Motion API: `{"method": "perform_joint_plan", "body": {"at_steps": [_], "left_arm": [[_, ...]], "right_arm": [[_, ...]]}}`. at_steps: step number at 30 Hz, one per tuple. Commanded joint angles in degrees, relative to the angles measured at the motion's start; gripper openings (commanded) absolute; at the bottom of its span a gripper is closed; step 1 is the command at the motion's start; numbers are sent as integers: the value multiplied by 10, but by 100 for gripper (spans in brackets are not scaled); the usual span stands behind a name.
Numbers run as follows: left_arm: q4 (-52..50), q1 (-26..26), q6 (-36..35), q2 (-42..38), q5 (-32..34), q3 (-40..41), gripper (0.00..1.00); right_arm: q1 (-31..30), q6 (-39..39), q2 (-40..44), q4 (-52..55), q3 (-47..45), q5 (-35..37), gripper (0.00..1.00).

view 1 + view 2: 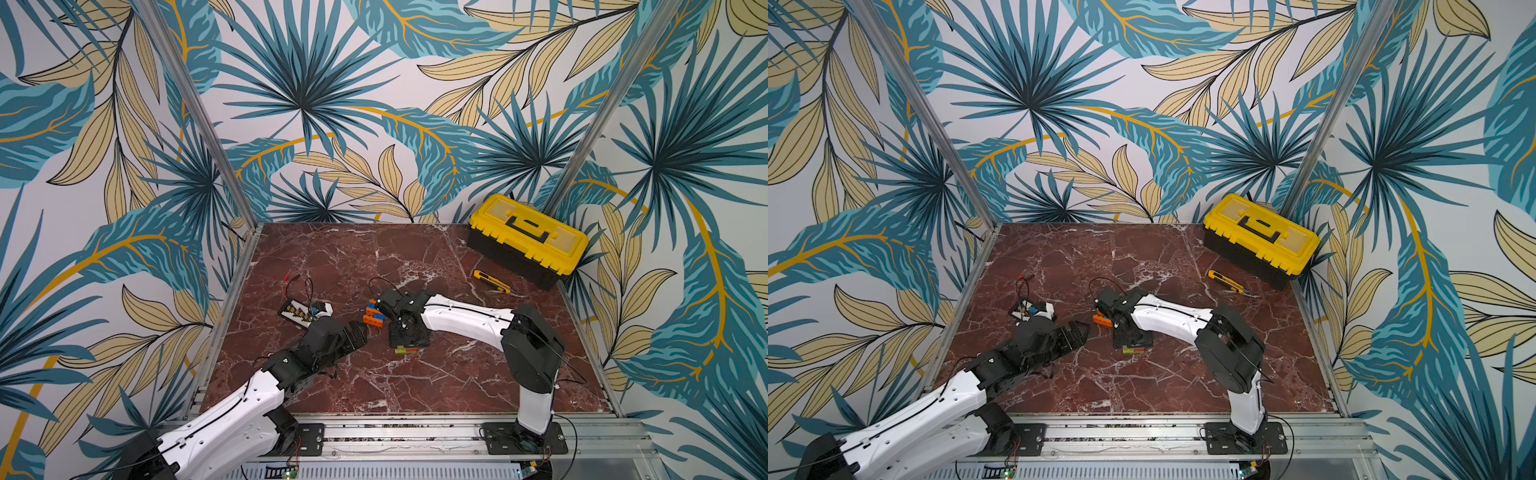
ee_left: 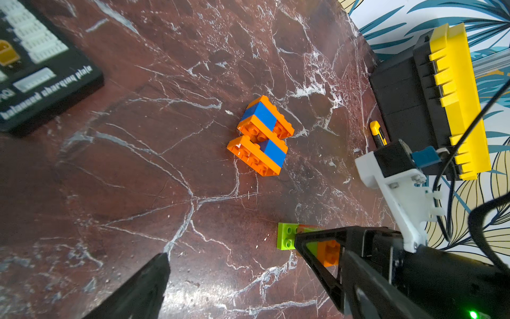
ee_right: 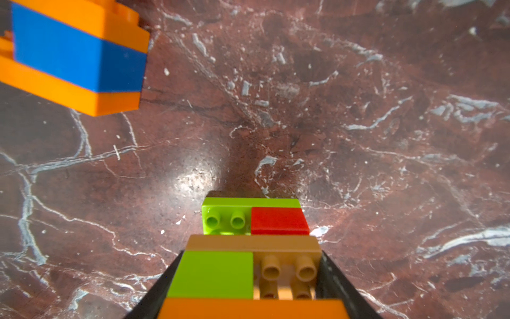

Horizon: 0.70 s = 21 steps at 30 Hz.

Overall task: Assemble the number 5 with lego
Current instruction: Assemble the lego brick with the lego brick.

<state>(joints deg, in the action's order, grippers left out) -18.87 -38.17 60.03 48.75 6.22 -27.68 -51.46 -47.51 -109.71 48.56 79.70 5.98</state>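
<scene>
Right gripper (image 3: 251,265): jaws clamped on a lego stack (image 3: 248,248), black fingers (image 3: 331,279) pressed to both its sides. Stack make-up, per right wrist view: lime-green oblong w/ red square at the far end, then a tan-orange oblong w/ lime-green square, then an orange brick nearest the gripper body. In both top views this gripper points straight down, and only a strip of the lego stack (image 1: 405,350) shows under it. It sits low at the marble table (image 1: 415,386); contact w/ the surface cannot be told.

Left gripper (image 1: 359,332): jaws wide apart, nothing between them. It hovers low over the table, tips aimed toward the 2nd lego piece.

Orange-blue assembly (image 2: 260,135): three orange oblongs w/ two blue squares staggered between them, lying on its side on the table. Position: between the two grippers, just beside the right arm's wrist, apart from the held stack, touched by neither gripper.

Other items:
- black charging plate (image 1: 301,311) w/ wires, near the left gripper, toward the table's left edge
- yellow-black utility knife (image 1: 492,281), far right
- yellow-lid toolbox (image 1: 525,241), far right corner, just beyond the knife
</scene>
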Motion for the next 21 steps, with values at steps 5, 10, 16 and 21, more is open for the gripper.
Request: {"method": "perform_joint_plan", "body": {"at_steps": [5,10,16,21], "left_arm": [[5,4,2,2,0,14,100],[-1,4,-1,7,0,10,100],[3,4,1,8,3,9,100],[2,4,1,18,-3,5,100]], "right_arm": [[-7,20,-18,13,-20,-21,59],[-9,34,-20,21,-10,-24,59],[-10,33,-16,24,-8,-15,59],[-11,36,-9,39,7,11,59]]}}
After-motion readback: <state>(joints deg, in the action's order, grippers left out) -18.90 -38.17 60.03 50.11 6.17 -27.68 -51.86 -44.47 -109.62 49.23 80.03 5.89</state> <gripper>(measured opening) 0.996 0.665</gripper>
